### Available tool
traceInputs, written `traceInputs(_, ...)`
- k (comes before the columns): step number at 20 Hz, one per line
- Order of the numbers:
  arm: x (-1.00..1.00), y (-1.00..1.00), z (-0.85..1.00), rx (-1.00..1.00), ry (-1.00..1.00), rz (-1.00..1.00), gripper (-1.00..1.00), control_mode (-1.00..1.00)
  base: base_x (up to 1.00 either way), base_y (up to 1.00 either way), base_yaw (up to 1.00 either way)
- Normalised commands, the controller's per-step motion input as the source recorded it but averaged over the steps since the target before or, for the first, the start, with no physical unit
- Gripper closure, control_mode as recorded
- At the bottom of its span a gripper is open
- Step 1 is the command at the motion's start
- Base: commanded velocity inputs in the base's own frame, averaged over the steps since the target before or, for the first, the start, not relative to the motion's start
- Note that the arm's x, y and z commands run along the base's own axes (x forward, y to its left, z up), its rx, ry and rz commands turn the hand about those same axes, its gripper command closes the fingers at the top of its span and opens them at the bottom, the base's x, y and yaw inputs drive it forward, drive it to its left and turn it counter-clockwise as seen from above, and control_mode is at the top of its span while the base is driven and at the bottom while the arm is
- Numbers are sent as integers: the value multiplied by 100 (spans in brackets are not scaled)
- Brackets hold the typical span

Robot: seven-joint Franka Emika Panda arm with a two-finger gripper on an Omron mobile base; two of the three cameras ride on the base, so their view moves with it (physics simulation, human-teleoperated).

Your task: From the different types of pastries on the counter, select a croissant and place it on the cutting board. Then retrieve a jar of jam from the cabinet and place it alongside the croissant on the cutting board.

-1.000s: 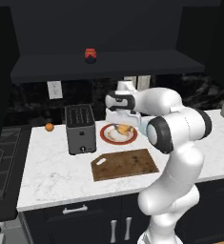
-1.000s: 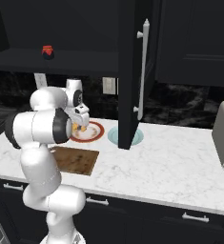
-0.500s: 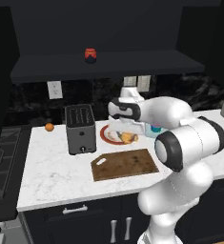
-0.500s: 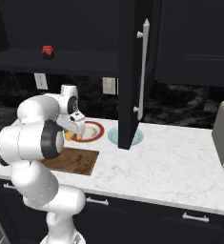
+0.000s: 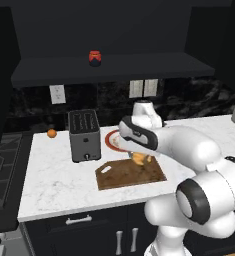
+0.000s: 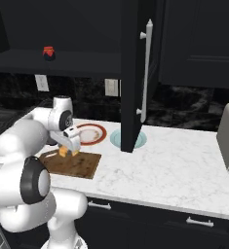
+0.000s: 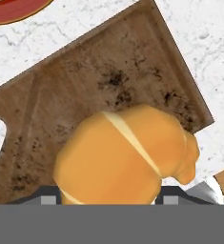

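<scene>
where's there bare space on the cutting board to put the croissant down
The dark-brown wooden cutting board is bare from its handle hole to the far corner. The golden croissant in the hand hangs over it. The red-rimmed plate crowds the back.

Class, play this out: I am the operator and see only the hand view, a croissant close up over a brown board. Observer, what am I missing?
Observer: The jar of jam stands on the cabinet shelf.
Operator: What stands beside the board?
Observer: Left of the cutting board a toaster stands on the counter.
Operator: Is the cabinet open?
Observer: Yes, in the right base view its door hangs open over the counter.
Operator: And the gripper?
Observer: The gripper holds the croissant just above the board.
</scene>
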Motion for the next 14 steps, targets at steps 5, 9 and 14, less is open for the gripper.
traceInputs(5,15,0,-1,0,0,0,100,-100,0,0,0)
traceInputs(9,31,0,-32,0,1,0,100,-100,0,0,0)
traceInputs(14,31,0,-40,0,6,0,100,-100,0,0,0)
